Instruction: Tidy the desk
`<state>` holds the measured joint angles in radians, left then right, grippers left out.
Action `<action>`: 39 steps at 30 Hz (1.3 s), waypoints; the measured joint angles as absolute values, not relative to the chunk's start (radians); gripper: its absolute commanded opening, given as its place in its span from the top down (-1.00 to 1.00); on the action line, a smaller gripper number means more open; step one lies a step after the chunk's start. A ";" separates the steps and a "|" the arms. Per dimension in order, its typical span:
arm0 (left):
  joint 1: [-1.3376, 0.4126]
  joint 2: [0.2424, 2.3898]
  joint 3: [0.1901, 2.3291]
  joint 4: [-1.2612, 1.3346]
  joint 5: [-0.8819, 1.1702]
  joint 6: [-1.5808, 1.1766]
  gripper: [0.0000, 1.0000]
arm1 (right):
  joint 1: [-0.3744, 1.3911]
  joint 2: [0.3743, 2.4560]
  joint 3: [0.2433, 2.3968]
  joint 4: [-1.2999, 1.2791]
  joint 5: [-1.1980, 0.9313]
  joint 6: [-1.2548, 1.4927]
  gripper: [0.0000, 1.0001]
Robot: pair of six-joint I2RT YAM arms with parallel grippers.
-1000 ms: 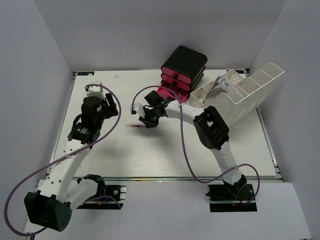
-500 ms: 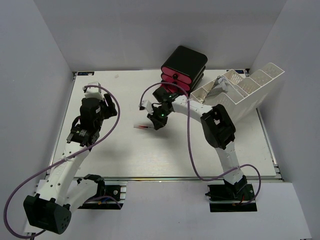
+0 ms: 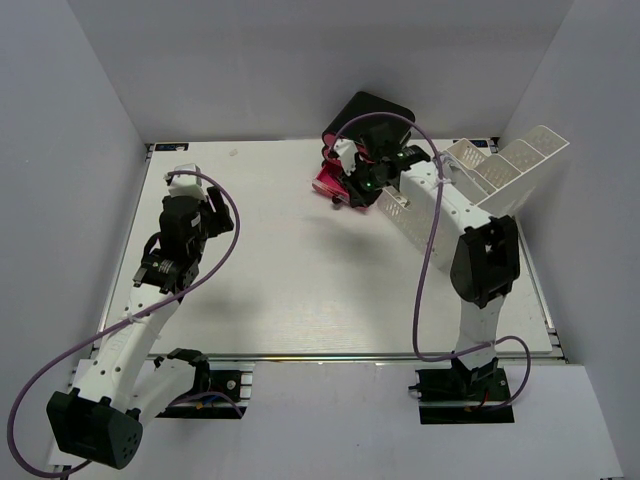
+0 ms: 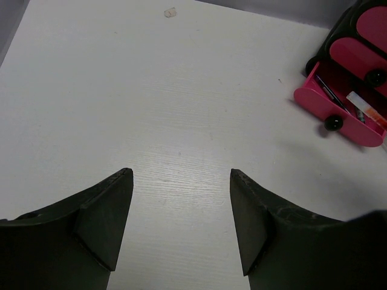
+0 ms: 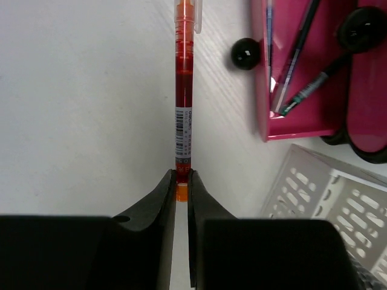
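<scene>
The desk (image 3: 290, 290) is a large white tabletop with a silver rail along its near edge. My right gripper (image 5: 182, 175) is shut on the end of a red pen (image 5: 183, 90), which points away from the fingers. In the top view this gripper (image 3: 352, 186) hovers by the open pink bottom drawer (image 3: 328, 181) of the black-and-pink drawer unit (image 3: 372, 124). The drawer (image 5: 302, 78) holds a few pens. My left gripper (image 4: 181, 173) is open and empty over bare desk at the left (image 3: 205, 200).
A white perforated compartment tray (image 3: 485, 190) stands tilted at the back right, right beside the drawer unit; its corner shows in the right wrist view (image 5: 326, 205). Grey walls enclose the desk on three sides. The open drawer also shows in the left wrist view (image 4: 341, 112).
My right gripper has carried the red pen from the middle of the desk up and to the right, to the open pink drawer. The left arm has barely moved.
</scene>
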<state>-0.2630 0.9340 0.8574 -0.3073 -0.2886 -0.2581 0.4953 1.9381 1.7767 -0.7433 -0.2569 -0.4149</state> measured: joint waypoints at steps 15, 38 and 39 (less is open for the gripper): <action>-0.263 0.934 0.857 -0.306 -0.289 -0.252 -0.49 | 0.488 2.153 1.934 -0.717 0.054 -0.397 1.00; -0.263 0.936 0.857 -0.306 -0.289 -0.252 -0.49 | 0.482 2.312 2.053 -0.619 0.128 -0.435 0.13; -0.263 0.936 0.857 -0.306 -0.289 -0.252 -0.49 | 0.482 2.311 2.052 -0.614 0.128 -0.437 0.12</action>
<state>-0.2630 0.9360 0.8570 -0.3058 -0.2886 -0.2516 0.4824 2.3108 2.0521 -0.6136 0.1280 -0.4366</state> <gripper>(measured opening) 0.744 0.419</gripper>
